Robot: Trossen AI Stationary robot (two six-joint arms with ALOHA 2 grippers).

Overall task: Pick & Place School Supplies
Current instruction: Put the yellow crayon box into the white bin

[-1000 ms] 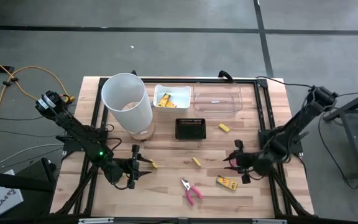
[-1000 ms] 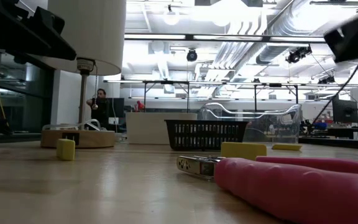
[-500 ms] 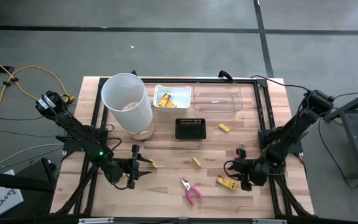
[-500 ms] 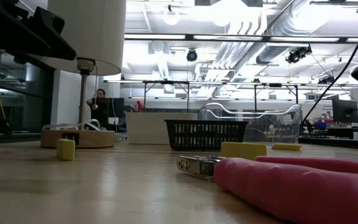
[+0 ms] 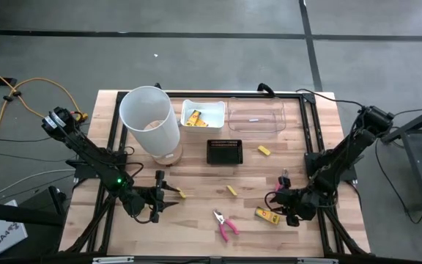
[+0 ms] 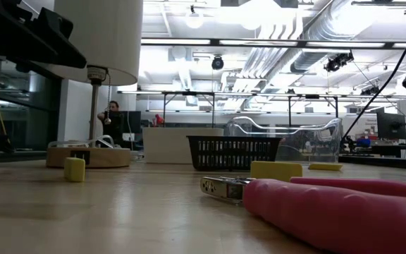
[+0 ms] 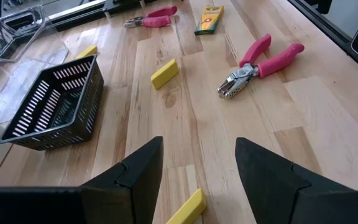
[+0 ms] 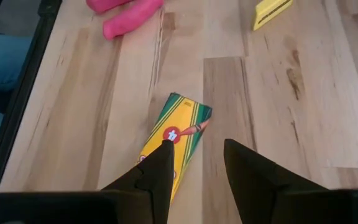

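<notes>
My right gripper point(image 5: 280, 207) point(image 8: 194, 165) stands open, slanting down over a yellow crayon packet point(image 8: 176, 143) point(image 5: 267, 215) that lies flat near the table's front right. Pink-handled pliers point(image 8: 126, 9) point(image 7: 151, 17) lie just beyond the packet. A second pair of pink pliers point(image 5: 226, 224) point(image 7: 260, 59) lies at the front middle. My left gripper point(image 5: 167, 193) point(image 7: 197, 162) waits open at the front left, with a small yellow block point(image 7: 185, 208) point(image 5: 182, 194) on the wood just ahead of its fingertips. My right gripper has one fingertip point(image 8: 165, 149) showing over the crayon packet's near end point(image 8: 180, 134). Whether it touches the packet I cannot tell. The packet lies flat on the table.
A white-shaded lamp, a white tray point(image 5: 215, 121) holding yellow packets, a clear container point(image 5: 256, 117) and a black basket point(image 5: 224, 151) stand along the back. Loose yellow blocks point(image 5: 264, 150) point(image 5: 231, 190) lie mid-table. The low view shows pink handles point(image 6: 337, 212) close up.
My right gripper has gone down and toward the table's near edge, rolling about its own line, and now is over the crayon packet. It is still moving slowly. Nothing on the table has moved.
</notes>
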